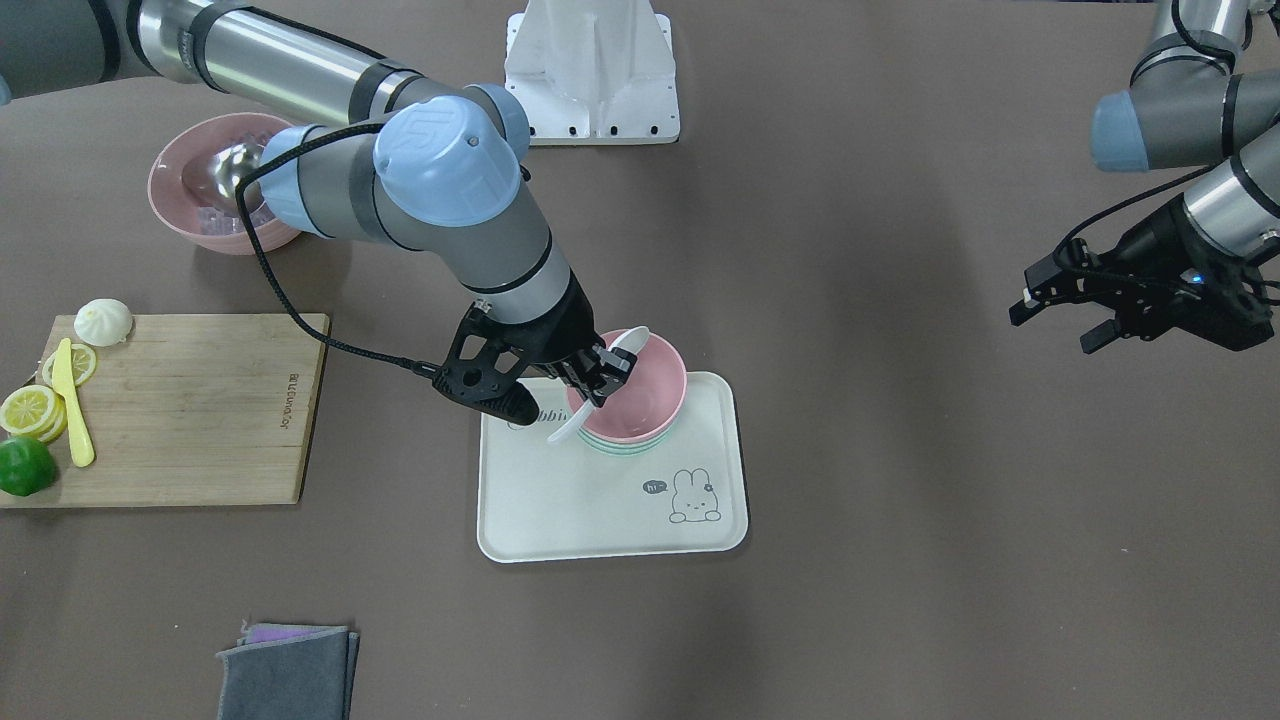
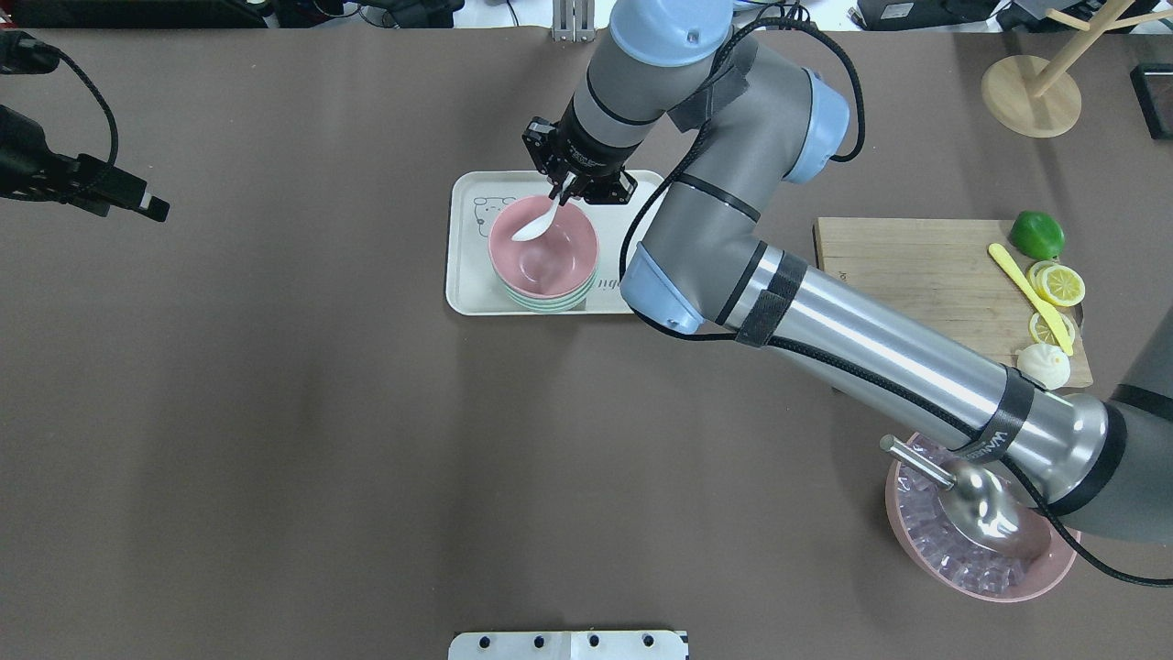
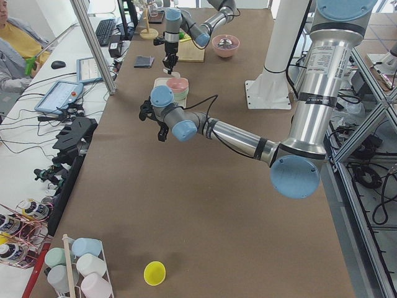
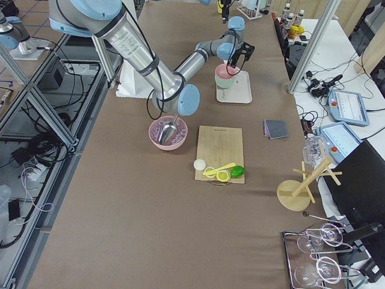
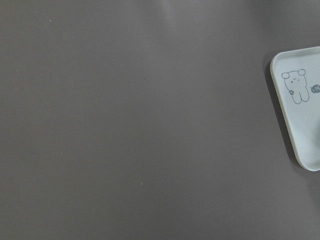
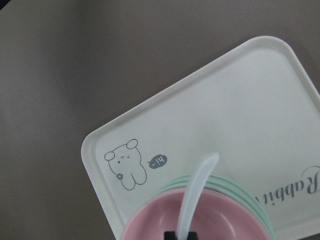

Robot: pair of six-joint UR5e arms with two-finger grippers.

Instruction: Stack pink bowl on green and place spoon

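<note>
Two arms work over a wide brown table (image 1: 900,400) in a lab hemmed in by metal framing, side benches and tablets. On the robot's right sits a wooden cutting board (image 1: 190,410) with lemon slices (image 1: 30,408), a lime (image 1: 22,466), a yellow knife (image 1: 72,410) and a white bun (image 1: 104,321). Near it stands a pink dish of ice (image 2: 976,550) with a metal scoop (image 2: 985,509) in it. A grey cloth (image 1: 290,675) lies folded at the operators' edge.

Mid-table is a white rabbit-print tray (image 1: 600,520). On it, the pink bowl (image 1: 645,395) is nested in the stack of green bowls (image 1: 615,446). The right gripper (image 1: 605,372) hangs above the stack's rim, its fingers pinched on the handle of the white spoon (image 2: 539,225). The spoon tilts, scoop end down above the pink bowl. The left gripper (image 1: 1055,325) hovers well apart from the tray, jaws spread and holding nothing.
</note>
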